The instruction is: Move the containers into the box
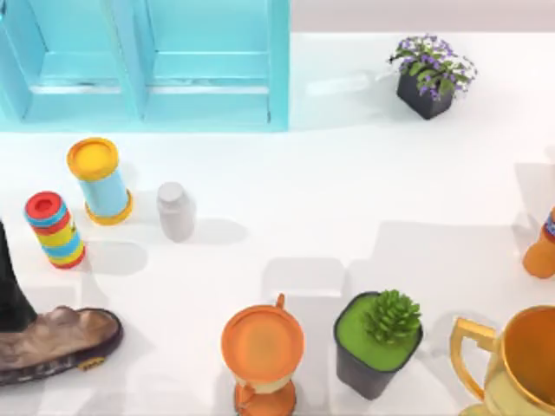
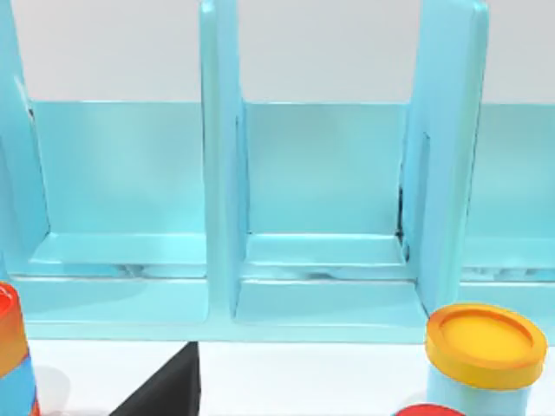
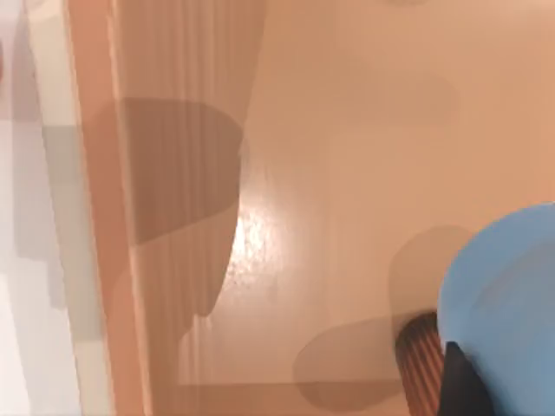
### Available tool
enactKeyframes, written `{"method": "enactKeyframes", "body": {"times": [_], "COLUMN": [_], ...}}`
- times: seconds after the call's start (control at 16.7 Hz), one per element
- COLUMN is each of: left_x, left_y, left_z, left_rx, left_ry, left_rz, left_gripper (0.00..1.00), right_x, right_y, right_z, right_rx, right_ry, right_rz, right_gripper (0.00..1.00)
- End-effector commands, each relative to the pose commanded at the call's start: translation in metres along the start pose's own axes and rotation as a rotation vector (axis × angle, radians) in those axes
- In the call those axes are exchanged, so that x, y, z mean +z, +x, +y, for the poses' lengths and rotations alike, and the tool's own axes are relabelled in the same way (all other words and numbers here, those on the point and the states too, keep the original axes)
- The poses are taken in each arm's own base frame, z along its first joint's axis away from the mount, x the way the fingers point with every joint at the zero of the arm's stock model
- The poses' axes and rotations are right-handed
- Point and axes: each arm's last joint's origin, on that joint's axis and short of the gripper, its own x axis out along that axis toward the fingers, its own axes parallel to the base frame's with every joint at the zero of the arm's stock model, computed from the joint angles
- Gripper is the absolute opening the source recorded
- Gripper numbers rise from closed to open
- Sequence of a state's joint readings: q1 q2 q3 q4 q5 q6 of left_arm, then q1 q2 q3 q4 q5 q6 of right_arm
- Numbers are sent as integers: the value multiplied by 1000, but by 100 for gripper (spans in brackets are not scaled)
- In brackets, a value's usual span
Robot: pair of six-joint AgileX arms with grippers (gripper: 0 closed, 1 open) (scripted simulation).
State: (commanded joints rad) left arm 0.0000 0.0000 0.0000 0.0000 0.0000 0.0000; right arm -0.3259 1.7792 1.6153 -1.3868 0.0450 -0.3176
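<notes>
The step in hand looks like the drop-off of the second container: the right wrist view looks down into a tan wooden box [image 3: 286, 173], one side wall [image 3: 95, 217] along its floor, with the blue cup [image 3: 507, 312] close under the camera and above that floor. The right gripper [image 3: 455, 386] shows as no more than a dark sliver beside the cup, so I cannot tell whether it is clamped on the cup or has let go. A ribbed reddish-brown cup [image 3: 421, 364] peeks out from under the blue one and appears to sit on the box floor already. The next move, as I judge it, calls for setting the blue cup down beside the brown one rather than on it, then lifting straight out clear of the wall. What the cups hold is hidden. On the table, the turquoise shelf [image 1: 147, 61] at the far left has bare bays, the yellow-lidded canister [image 1: 100, 182] is closed, and a succulent fills its dark pot [image 1: 379, 342]. The left arm [image 1: 9, 286] is parked at the left edge; its grip I cannot tell.
</notes>
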Motion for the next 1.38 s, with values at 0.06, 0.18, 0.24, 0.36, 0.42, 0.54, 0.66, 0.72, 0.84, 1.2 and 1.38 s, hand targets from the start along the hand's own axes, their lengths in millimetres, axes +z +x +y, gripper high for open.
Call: {"method": "enactKeyframes", "body": {"times": [0.06,0.18,0.24,0.36,0.42,0.54,0.66,0.72,0.84,1.2,1.38], "left_x": [0,0,0,0,0,0,0,0,0,0,0], "left_y": [0,0,0,0,0,0,0,0,0,0,0], "left_z": [0,0,0,0,0,0,0,0,0,0,0], "left_rx": [0,0,0,0,0,0,0,0,0,0,0], "left_ry": [0,0,0,0,0,0,0,0,0,0,0], "left_rz": [0,0,0,0,0,0,0,0,0,0,0], "left_gripper": [100,100,100,100,100,100,100,100,100,100,100], "right_x": [2,2,2,2,2,1,0,0,0,0,0], "right_y": [1,4,10,24,32,48,61,64,65,65,65], "right_z": [1,0,-1,-3,-4,-6,-7,-8,-8,-8,-8], "right_rx": [-3,-3,-3,-3,-2,-2,0,0,0,0,0], "right_ry": [-2,-2,-2,-1,-1,0,0,0,0,0,0], "right_rz": [1,0,-1,-2,-3,-3,-1,0,0,0,0], "right_gripper": [0,0,0,0,0,0,0,0,0,30,53]}}
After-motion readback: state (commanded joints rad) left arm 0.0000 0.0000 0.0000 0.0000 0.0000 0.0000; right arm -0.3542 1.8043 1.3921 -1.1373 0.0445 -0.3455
